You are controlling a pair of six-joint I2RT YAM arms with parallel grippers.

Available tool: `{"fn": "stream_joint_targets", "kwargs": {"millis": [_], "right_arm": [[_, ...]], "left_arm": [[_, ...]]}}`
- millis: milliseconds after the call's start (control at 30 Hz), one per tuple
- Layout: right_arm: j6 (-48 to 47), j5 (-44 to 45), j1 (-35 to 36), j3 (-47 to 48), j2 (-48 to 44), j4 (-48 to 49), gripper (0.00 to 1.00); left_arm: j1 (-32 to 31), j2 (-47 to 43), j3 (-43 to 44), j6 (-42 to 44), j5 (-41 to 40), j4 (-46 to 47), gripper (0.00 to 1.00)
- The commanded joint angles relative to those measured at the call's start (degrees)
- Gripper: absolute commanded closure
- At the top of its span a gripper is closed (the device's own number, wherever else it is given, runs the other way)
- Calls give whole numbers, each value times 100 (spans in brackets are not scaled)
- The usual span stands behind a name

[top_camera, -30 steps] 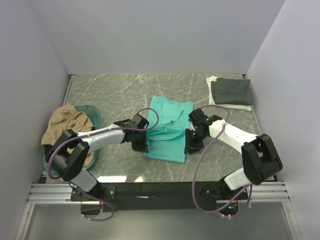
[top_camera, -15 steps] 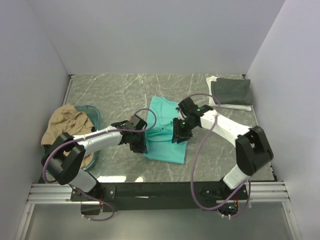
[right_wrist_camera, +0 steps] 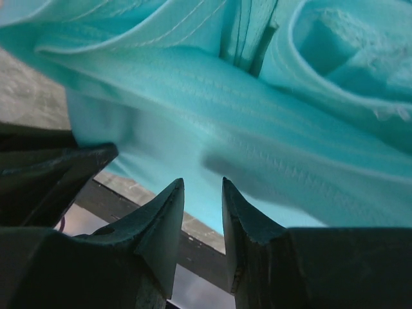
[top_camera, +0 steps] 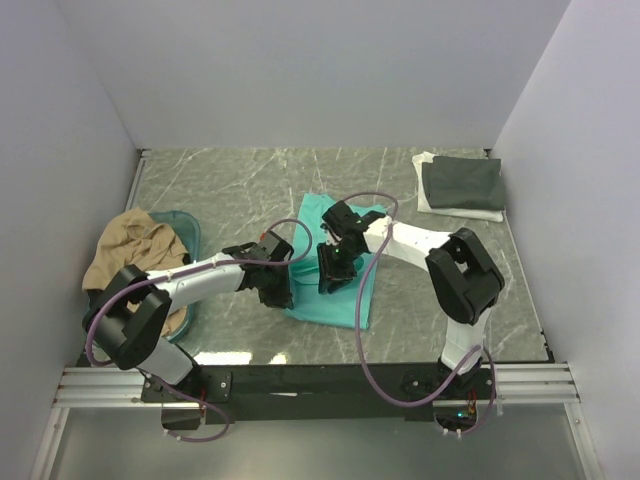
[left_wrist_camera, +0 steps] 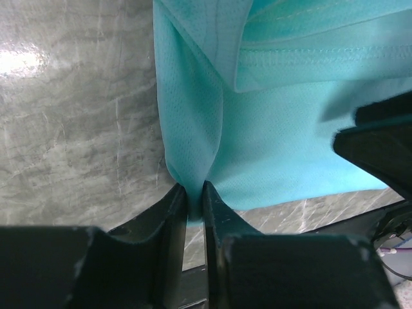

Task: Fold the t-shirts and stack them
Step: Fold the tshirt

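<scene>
- Teal-green t-shirt [top_camera: 342, 302] lies mid-table in the top view, with left gripper [top_camera: 282, 287] at its left edge and right gripper [top_camera: 330, 277] over it. A tan t-shirt [top_camera: 130, 255] fills the basket [top_camera: 188, 225] at left, and a dark grey t-shirt [top_camera: 462, 182] tops the white t-shirt [top_camera: 455, 212] far right.
- Left wrist: jaws nearly closed, pinching the shirt's edge.
- Right wrist: fingers narrowly parted at bunched cloth — grip cannot be told.

Your top view is bright, evenly lit from above, with soft shadows under the arms [top_camera: 200, 272] and a white glare patch on the marble table [top_camera: 240, 357] near its front edge. In your wrist views (glare again, upper left of the left one) the left gripper [left_wrist_camera: 195, 193] and teal-green t-shirt [right_wrist_camera: 270, 148] blur up close.
</scene>
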Motion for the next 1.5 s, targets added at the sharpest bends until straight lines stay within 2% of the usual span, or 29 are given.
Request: {"fn": "stream_joint_targets", "kwargs": {"millis": [0,200,533,833,1000,1100,1267,1467], "right_arm": [[118,-9,81,188,179,227,63],[346,465,72,328,435,491,63],[531,1423,-147,1084,725,544,64],[575,1609,-736,1717,1006,676,64],[452,1538,-912,1805,699,650,64],[285,1591,-974,1569,322,562,64],[179,1626,-1035,392,-617,518,63],[188,1381,-1026,-1006,-1691,386,63]], "left_arm": [[-12,-90,-36,-90,-2,74,80],[-20,24,0,6,33,66,83],[-20,279,70,287,121,30,88],[-20,473,254,454,112,-101,88],[-20,526,395,516,51,-180,87],[-20,552,448,534,33,-189,87],[-20,561,483,551,33,-207,85],[-12,526,527,577,42,-312,76]]}}
